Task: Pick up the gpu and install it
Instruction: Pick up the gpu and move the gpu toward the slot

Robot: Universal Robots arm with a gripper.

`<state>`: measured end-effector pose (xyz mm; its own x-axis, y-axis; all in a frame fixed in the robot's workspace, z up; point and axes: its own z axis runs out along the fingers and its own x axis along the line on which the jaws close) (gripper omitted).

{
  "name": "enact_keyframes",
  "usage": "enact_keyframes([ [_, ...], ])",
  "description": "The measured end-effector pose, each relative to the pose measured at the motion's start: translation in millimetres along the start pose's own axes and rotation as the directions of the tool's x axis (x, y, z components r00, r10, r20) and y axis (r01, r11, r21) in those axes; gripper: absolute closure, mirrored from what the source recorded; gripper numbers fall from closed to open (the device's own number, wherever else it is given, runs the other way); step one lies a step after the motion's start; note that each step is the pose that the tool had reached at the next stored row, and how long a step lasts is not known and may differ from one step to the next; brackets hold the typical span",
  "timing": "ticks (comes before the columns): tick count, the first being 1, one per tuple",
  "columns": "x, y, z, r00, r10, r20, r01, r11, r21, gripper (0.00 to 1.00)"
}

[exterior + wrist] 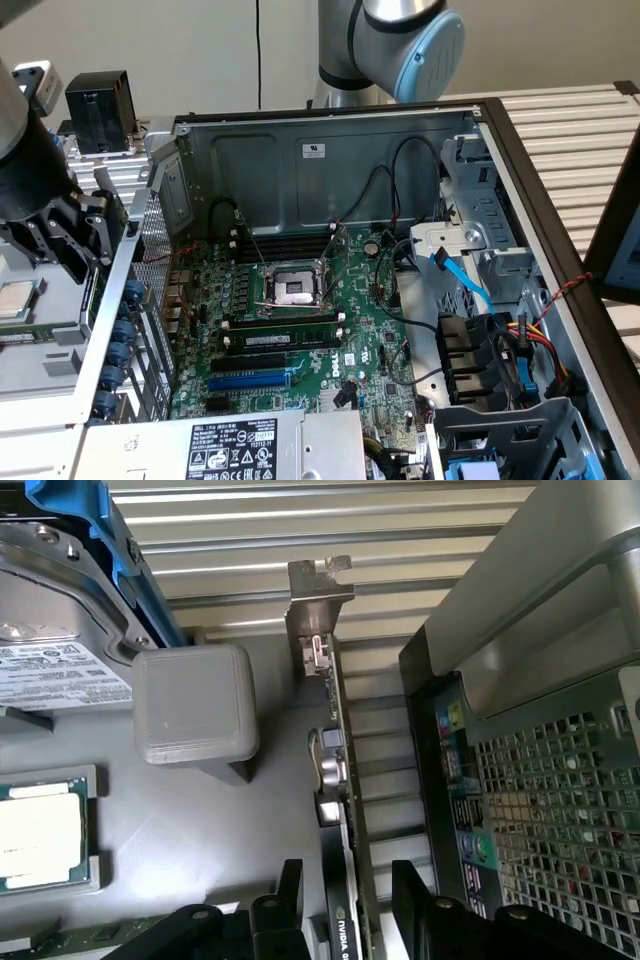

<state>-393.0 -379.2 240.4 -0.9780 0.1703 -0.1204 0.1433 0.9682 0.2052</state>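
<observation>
The gpu (338, 770) stands on edge on a grey work surface just outside the computer case, its silver end bracket (318, 595) pointing away from the wrist and its green board edge running back between my fingers. My gripper (348, 908) is open, with one black finger (290, 895) on each side of the card and a small gap to either one. In the exterior view the gripper (72, 238) hangs low at the exterior view's left, beside the case's perforated rear wall (150, 250). The green motherboard (300, 330) lies inside the open case.
On the motherboard are a CPU socket (295, 290), RAM sticks (280, 335) and a blue slot (250, 380). Beside the card stand a grey block (195, 705), a loose CPU (40, 835) and a drive in a blue bracket (60, 630). The case's rear grille (545, 810) is close by.
</observation>
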Motion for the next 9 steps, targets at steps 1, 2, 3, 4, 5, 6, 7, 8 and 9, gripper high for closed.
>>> enact_keyframes([
  [1,0.3,0.1,1.4,1.0000,0.005,0.0014,-0.005,1.0000,0.0005,0.52],
  [2,0.4,0.2,2.7,1.0000,0.009,0.0028,-0.009,1.0000,0.0011,0.52],
  [3,0.8,0.4,4.3,0.9999,0.013,0.0038,-0.013,0.9999,0.0015,0.52],
  [4,1.0,1.0,5.7,0.9999,0.016,0.0045,-0.016,0.9999,0.0018,0.52],
  [5,1.4,1.5,7.5,0.9998,0.018,0.0053,-0.018,0.9998,0.0020,0.52],
  [6,1.7,2.0,9.3,0.9998,0.021,0.0059,-0.021,0.9998,0.0023,0.52],
  [7,2.1,2.5,11.0,0.9997,0.023,0.0066,-0.023,0.9997,0.0026,0.52],
  [8,2.4,2.9,12.7,0.9996,0.027,0.0074,-0.027,0.9996,0.0030,0.52],
  [9,2.6,3.1,14.0,0.9995,0.032,0.0084,-0.032,0.9995,0.0035,0.52],
])
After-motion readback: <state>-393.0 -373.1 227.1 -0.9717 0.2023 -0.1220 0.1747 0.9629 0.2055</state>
